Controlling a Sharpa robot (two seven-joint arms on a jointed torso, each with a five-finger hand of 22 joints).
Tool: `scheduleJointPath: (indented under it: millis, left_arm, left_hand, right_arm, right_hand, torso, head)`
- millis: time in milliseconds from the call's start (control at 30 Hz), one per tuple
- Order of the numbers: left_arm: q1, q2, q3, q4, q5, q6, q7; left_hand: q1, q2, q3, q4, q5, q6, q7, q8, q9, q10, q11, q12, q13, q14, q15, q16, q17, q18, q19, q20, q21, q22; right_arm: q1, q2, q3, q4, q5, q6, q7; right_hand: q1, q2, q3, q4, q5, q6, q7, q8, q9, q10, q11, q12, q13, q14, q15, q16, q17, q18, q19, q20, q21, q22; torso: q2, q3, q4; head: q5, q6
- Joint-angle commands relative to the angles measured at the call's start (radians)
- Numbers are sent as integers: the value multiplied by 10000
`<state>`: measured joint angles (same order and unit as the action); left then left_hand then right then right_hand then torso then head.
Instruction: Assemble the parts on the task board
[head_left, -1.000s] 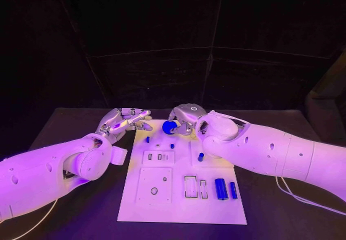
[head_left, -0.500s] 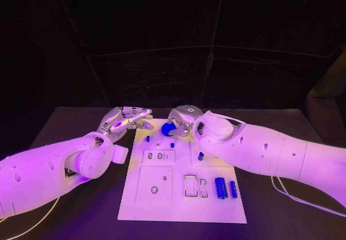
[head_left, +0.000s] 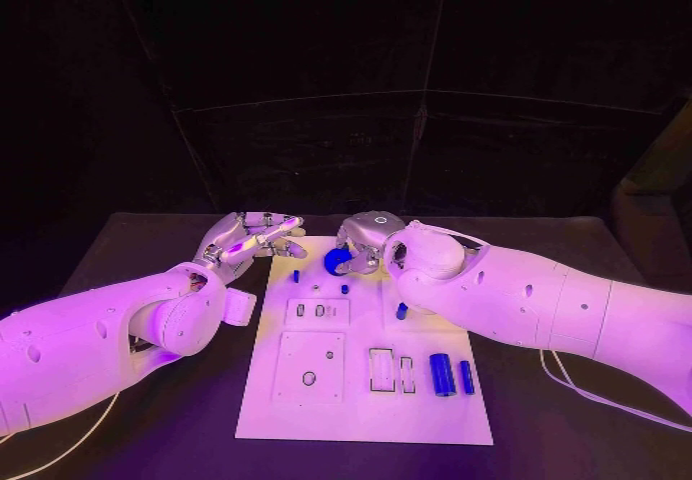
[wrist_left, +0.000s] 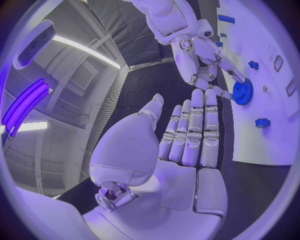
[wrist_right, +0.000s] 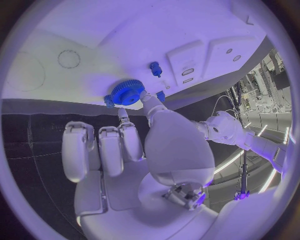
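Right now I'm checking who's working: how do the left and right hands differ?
The right hand touches the blue gear with its fingers; the left hand holds nothing, fingers straight. The right hand is over the task board's far end; the left hand sits off its far left corner. Both are silver.

Hidden and hard to read around the far end of the board

In the head view the right hand (head_left: 368, 238) covers part of the blue gear (head_left: 338, 259), so its seating on the white board (head_left: 346, 400) cannot be read there, and the right arm hides the board's edge beside it. In the right wrist view the thumb overlaps the gear's rim. The small blue pegs (head_left: 345, 291) near the gear look small in the head view, but the right wrist view shows their shape. The counter (head_left: 130, 250) fades into darkness at its far side.
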<state>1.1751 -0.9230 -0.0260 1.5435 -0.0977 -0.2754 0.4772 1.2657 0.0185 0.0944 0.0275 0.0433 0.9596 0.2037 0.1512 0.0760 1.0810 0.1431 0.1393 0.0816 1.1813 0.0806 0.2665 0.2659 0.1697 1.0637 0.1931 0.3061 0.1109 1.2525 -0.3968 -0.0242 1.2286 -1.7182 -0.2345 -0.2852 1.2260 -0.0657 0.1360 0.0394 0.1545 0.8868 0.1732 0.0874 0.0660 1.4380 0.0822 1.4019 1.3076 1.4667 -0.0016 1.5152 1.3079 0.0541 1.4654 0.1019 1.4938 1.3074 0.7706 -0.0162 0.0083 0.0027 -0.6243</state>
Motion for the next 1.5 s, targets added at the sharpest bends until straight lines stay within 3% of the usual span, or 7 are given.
scheduleJointPath:
  millis: [33,367,467,567,833,1167,1500]
  left_arm:
    - [17,10,8,5,-43,118,36]
    - [17,7,8,-4,-43,114,27]
    - [17,4,8,-4,-43,109,25]
    - [17,3,8,-5,-43,102,24]
    - [17,-4,8,-15,-43,91,23]
    - [17,-9,8,-25,-43,92,25]
    - [17,-12,8,-50,-43,92,25]
  left_hand:
    - [83,24,1,-56,59,57,-23,-67,-13,66,-6,-48,-15,12,37,-53,11,134,63,-10,-41,-14]
    - [83,24,1,-56,59,57,-23,-67,-13,66,-6,-48,-15,12,37,-53,11,134,63,-10,-41,-14]
    - [89,30,5,-66,58,61,-24,-76,-15,76,-8,-59,-16,12,35,-59,27,134,67,-12,-45,-19]
    - [90,31,5,-67,58,61,-24,-77,-15,76,-8,-60,-17,12,35,-60,28,134,67,-12,-46,-19]
    - [96,37,10,-72,58,61,-23,-81,-16,77,-9,-65,-18,12,34,-63,33,135,68,-12,-47,-21]
    - [104,47,17,-78,59,62,-23,-86,-18,79,-9,-72,-19,11,33,-66,41,135,71,-13,-49,-23]
    - [116,60,26,-88,58,64,-23,-92,-19,82,-9,-81,-21,11,32,-71,51,135,73,-14,-52,-26]
  right_arm:
    - [21,9,2,3,17,178,-92]
    - [21,-24,1,-6,286,318,-59]
    - [22,-24,1,-68,516,552,-78]
    - [22,-8,1,-153,703,756,-96]
    - [22,-43,0,-188,899,793,-44]
    - [21,-151,-2,-32,1071,430,302]
    - [18,-274,-4,111,1034,-139,427]
  right_hand:
    - [-116,6,-60,79,-37,-88,23,-56,9,-63,46,-45,891,745,81,51,1157,-201,371,73,64,1003]
    - [-690,187,-364,753,47,-9,30,-109,26,-36,66,0,936,760,104,81,1248,-204,378,101,76,1027]
    - [-1383,314,-761,1387,714,-186,45,-221,2,-34,80,15,951,778,104,116,1347,-212,387,117,89,1055]
    - [-1605,390,-1099,1717,1090,-1048,55,-299,-58,-25,93,41,979,789,133,139,1413,-213,393,120,99,1075]
    - [-1485,478,-1270,1793,1176,-1287,54,-306,-60,15,92,98,1036,802,134,164,1482,-225,416,128,125,1132]
    - [-973,691,-1428,1666,1234,-281,3,-161,48,110,50,210,1144,796,103,156,1467,-234,436,110,149,1181]
    - [-759,806,-1449,1588,1137,-124,-37,-142,55,184,15,291,1225,809,72,174,1524,-243,456,82,170,1228]
  torso:
    - [2,0,-2]
    - [1,3,-15]
    - [0,-4,-17]
    - [2,0,-10]
    - [-1,1,-12]
    - [5,4,-1]
    - [-2,-2,-3]
  head:
    - [2,3]
    - [-4,2]
    - [-8,2]
    - [-18,-7]
    - [-30,-27]
    - [-39,-51]
    - [-39,-71]
